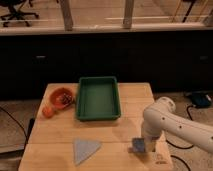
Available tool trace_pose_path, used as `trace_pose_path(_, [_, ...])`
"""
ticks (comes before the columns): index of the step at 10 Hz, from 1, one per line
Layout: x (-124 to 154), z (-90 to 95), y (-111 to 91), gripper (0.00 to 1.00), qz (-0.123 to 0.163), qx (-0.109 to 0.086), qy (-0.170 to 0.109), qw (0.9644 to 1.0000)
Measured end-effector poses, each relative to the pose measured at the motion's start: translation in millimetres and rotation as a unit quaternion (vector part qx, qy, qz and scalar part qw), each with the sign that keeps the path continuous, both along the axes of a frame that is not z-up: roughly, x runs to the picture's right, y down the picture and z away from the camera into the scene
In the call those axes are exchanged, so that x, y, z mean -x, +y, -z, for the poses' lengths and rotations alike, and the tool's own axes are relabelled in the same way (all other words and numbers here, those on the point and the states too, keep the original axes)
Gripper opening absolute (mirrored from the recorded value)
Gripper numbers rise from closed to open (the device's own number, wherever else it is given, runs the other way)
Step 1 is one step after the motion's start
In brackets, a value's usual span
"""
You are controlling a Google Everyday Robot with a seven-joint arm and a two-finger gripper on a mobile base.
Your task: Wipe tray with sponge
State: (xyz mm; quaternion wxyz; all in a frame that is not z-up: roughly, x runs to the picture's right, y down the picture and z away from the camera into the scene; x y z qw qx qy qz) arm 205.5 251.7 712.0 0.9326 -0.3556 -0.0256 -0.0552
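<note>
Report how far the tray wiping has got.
Done: the hand is at the sponge, near the front right of the wooden table, and looks shut on it. In hand: that grasp; the lift has just begun. Left: carry the sponge to the green tray, which sits apart farther back, and wipe it.

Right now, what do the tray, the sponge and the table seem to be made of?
The tray looks plastic: smooth even green, moulded rounded rim. The sponge is probably foam: dull blue-grey block, texture unclear. The table looks wooden: pale planks with seams. The gripper is shut on the sponge by the front edge.
</note>
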Motion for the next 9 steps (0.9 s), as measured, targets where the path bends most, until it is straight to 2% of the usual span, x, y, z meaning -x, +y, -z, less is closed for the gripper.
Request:
trace_pose_path(4, [5.6,2.8,-19.4,0.0,0.002,-0.009,-0.006,0.9999])
trace_pose_path(9, [11.0,2.6,-28.5,0.0,0.001,-0.018,-0.007,0.9998])
